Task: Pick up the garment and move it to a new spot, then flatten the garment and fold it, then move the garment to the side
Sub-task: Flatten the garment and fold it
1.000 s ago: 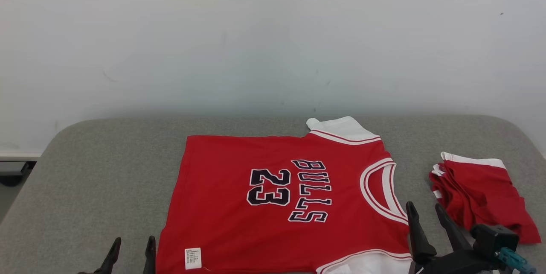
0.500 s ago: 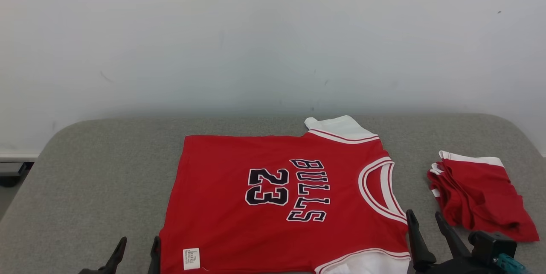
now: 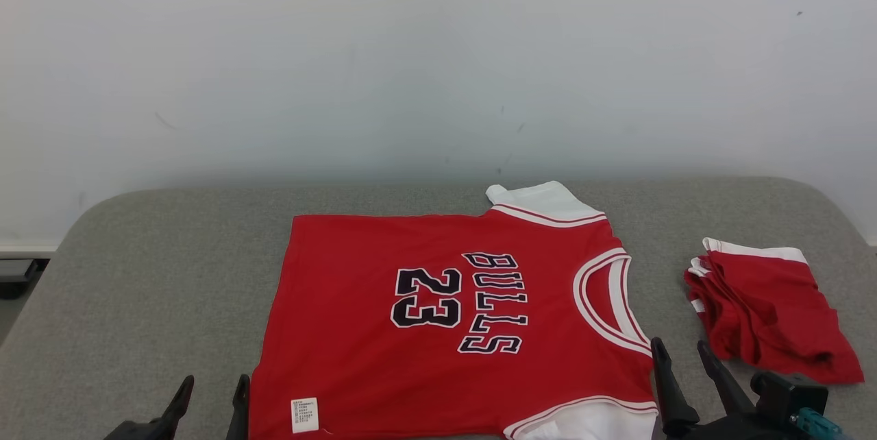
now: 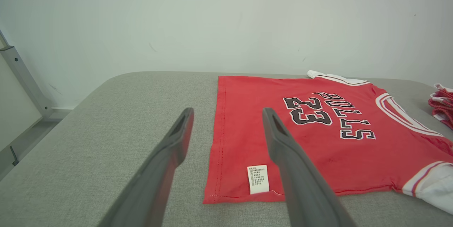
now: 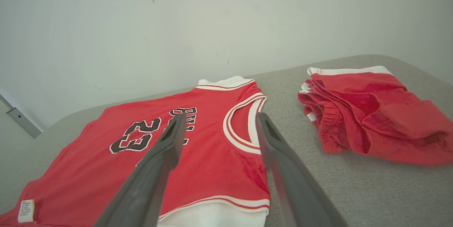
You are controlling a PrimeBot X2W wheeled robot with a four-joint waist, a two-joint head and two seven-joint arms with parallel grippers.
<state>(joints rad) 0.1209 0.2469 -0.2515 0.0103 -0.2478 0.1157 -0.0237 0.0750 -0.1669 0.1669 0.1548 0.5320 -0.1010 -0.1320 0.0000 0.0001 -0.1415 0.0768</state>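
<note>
Red jersey (image 3: 452,316) lay spread flat on your grey table (image 3: 151,275) in the head view, print up, neck toward the robot's right and hem toward its left. By the look of it, it was laid out that way so it could be folded. Your left gripper (image 3: 214,380) sat at the near hem corner and your right gripper (image 3: 680,343) just past the near shoulder. Each had its jaws wide apart and held nothing. Folded red shorts (image 3: 767,310) rested apart on the right, likely parked there to keep the working area free.

From the left wrist view, you had the fingers straddling the jersey's hem edge, one over bare table and the other over cloth. The white label (image 4: 257,179) lay close by the cloth-side finger. I couldn't tell whether the tips touched the fabric, and nothing was pinched.

From the right wrist view, your spread fingers pointed across the shoulder area, with the white-trimmed neckline (image 5: 244,124) showing between them. The near sleeve (image 5: 212,216) lay below them, and the shorts were off to one side. I judged both arms were posed at matching near corners for a two-handed lift of the near edge.
</note>
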